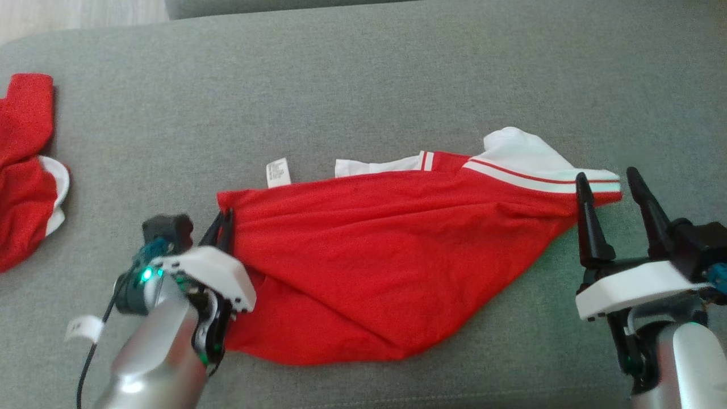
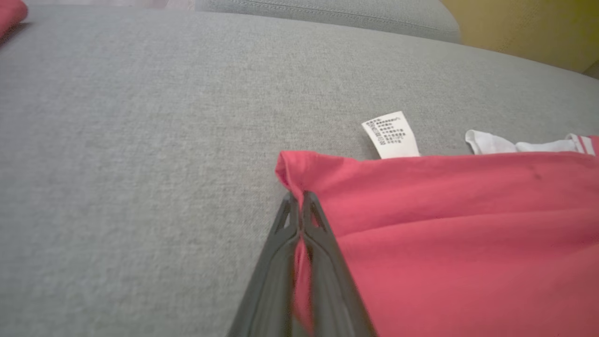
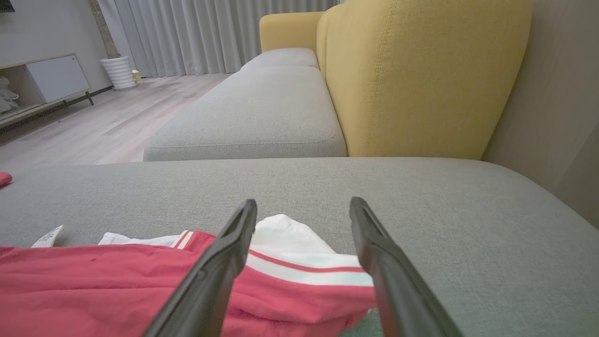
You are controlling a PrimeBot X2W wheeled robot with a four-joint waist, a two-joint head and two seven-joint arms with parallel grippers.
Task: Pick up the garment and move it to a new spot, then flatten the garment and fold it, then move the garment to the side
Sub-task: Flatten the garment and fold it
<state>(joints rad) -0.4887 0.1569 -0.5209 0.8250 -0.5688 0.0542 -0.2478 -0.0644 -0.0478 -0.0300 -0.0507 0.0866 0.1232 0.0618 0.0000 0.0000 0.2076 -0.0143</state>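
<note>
Left gripper (image 2: 298, 200) is pinching the limp garment (image 1: 386, 255) at its nine o'clock corner; right gripper (image 1: 606, 177) is hovering wide open.

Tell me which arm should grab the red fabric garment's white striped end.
Right: the right gripper stands open at that end; the left gripper is shut on the red fabric garment's opposite corner.

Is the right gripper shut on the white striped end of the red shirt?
No, the right gripper stands open, its two fingers wide apart near the white striped end of the red shirt.
</note>
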